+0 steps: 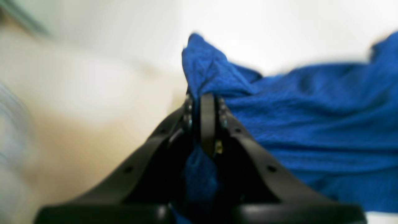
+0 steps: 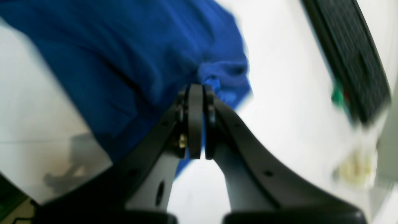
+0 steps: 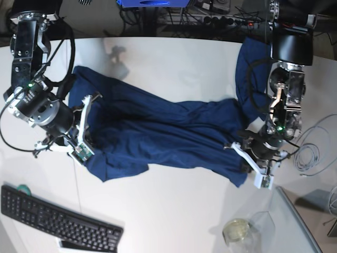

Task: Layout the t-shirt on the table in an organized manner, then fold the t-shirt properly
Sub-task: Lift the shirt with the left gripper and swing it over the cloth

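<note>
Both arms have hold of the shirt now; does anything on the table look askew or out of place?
Yes. The dark navy blue knit t-shirt is not flat: it lies twisted and bunched across the white table, with one part trailing up past the far edge near the left arm. Both sets of jaws are pinching its fabric. Nothing looks spilled or damaged.

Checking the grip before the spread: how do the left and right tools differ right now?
The left tool pinches a peaked corner of the t-shirt on the base view's right; the right tool bites a bunched fold on its left. Cloth fills the left's throat; the right's stays mostly bare. Both are shut on fabric.
</note>
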`<action>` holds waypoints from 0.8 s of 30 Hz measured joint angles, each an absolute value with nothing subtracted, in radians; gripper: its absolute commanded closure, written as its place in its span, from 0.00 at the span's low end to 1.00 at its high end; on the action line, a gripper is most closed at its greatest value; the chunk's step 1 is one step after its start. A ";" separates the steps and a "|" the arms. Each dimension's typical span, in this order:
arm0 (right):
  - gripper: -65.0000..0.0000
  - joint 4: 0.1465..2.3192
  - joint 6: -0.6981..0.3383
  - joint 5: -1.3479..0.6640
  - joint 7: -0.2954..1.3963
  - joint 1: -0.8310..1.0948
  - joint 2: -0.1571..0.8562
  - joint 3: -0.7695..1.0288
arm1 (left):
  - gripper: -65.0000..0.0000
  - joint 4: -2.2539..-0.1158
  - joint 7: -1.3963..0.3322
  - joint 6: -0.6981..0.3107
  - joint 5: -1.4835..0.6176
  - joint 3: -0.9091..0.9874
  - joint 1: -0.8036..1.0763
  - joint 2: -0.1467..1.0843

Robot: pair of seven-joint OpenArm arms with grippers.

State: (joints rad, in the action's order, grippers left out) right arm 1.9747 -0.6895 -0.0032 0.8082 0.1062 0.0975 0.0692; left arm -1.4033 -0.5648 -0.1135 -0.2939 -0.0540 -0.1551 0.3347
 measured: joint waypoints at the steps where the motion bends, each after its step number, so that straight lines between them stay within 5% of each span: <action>1: 1.00 1.987 -0.690 0.002 0.811 0.102 0.096 0.060 | 1.00 -1.435 -0.566 -0.115 -0.295 -0.054 -0.160 0.364; 11: 1.00 2.000 -0.690 0.008 0.820 -0.141 0.191 0.130 | 1.00 -1.538 -0.570 -0.112 -0.294 -0.001 -0.337 0.399; 17: 1.00 1.978 -0.690 0.000 0.812 -0.324 0.274 0.146 | 1.00 -1.419 -0.566 -0.119 -0.292 0.007 -0.463 0.258; 21: 1.00 1.747 -0.682 0.011 0.787 -0.443 0.279 0.076 | 1.00 -1.248 -0.548 -0.112 -0.284 0.000 -0.521 0.188; 24: 1.00 1.485 -0.690 0.002 0.592 -0.519 0.274 0.027 | 1.00 -1.103 -0.400 -0.070 -0.295 -0.002 -0.538 0.156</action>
State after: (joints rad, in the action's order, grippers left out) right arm 1.4849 -0.6895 0.0017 0.5919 -0.5190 0.2741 0.0265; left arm -1.1030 -0.3996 -0.0700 -0.2947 -0.0021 -0.5385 0.1558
